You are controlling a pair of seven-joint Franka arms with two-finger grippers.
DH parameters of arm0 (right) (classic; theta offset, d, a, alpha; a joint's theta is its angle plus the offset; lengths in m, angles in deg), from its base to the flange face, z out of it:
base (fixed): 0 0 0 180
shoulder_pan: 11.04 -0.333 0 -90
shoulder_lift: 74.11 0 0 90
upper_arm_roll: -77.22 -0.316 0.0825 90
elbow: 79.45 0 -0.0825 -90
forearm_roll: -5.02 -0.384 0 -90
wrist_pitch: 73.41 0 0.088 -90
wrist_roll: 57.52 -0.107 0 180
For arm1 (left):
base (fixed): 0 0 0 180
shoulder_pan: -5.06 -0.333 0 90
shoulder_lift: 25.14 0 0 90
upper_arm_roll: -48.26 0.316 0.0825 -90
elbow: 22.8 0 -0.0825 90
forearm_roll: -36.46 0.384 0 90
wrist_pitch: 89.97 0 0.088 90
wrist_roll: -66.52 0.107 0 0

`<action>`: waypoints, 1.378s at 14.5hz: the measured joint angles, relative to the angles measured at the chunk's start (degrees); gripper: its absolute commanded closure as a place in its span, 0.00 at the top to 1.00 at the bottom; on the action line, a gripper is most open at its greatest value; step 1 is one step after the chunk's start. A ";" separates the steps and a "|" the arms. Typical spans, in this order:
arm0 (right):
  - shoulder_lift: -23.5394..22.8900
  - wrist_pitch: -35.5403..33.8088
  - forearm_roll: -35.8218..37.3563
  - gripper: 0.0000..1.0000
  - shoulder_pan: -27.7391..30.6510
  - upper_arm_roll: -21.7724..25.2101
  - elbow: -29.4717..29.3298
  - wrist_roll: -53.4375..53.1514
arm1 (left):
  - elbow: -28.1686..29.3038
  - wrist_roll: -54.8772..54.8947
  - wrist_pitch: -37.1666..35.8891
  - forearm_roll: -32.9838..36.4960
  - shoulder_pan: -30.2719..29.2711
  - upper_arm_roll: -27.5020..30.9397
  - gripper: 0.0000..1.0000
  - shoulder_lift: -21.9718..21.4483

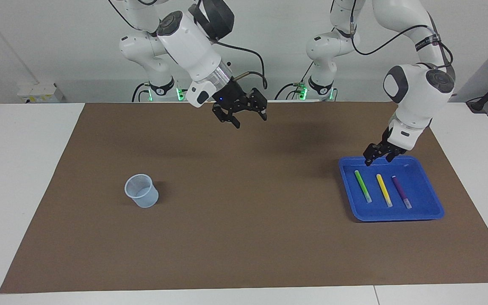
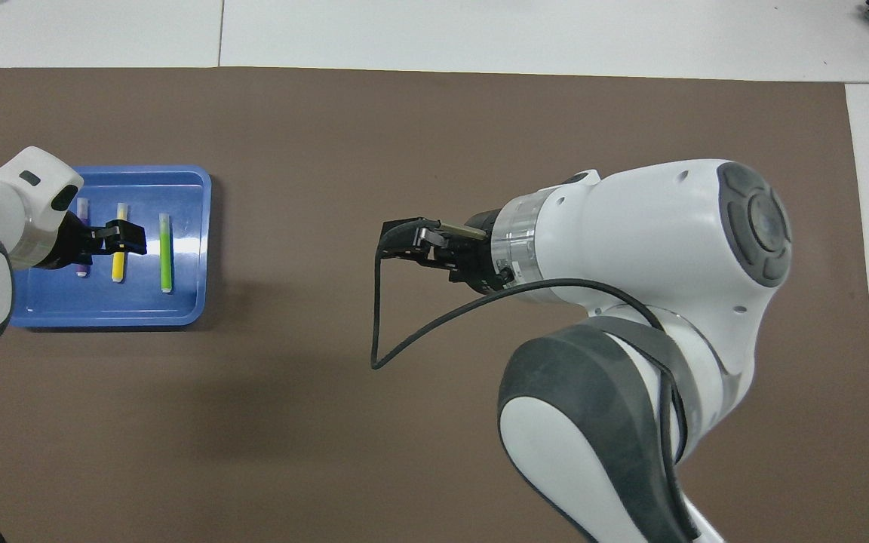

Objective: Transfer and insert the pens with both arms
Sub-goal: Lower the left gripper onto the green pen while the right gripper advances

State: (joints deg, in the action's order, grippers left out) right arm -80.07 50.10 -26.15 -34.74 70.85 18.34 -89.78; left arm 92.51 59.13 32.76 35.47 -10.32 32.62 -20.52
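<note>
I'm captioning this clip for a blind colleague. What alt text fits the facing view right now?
The left gripper hangs above the robot-side rim of a blue plastic tray holding three marker pens side by side: green, yellow, purple. The right gripper, open, hangs over the brown mat; a translucent plastic cup stands toward the right arm's end.
</note>
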 measured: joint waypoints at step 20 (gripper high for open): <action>-4.93 15.28 -5.54 1.00 -9.82 -0.02 1.41 -8.23 | 3.73 0.83 19.86 -0.03 0.07 0.66 0.74 10.32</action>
State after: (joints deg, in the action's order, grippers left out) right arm -85.01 65.37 -31.69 -44.56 70.83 19.75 -98.02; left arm 96.25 59.96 52.62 35.44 -10.25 33.28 -10.20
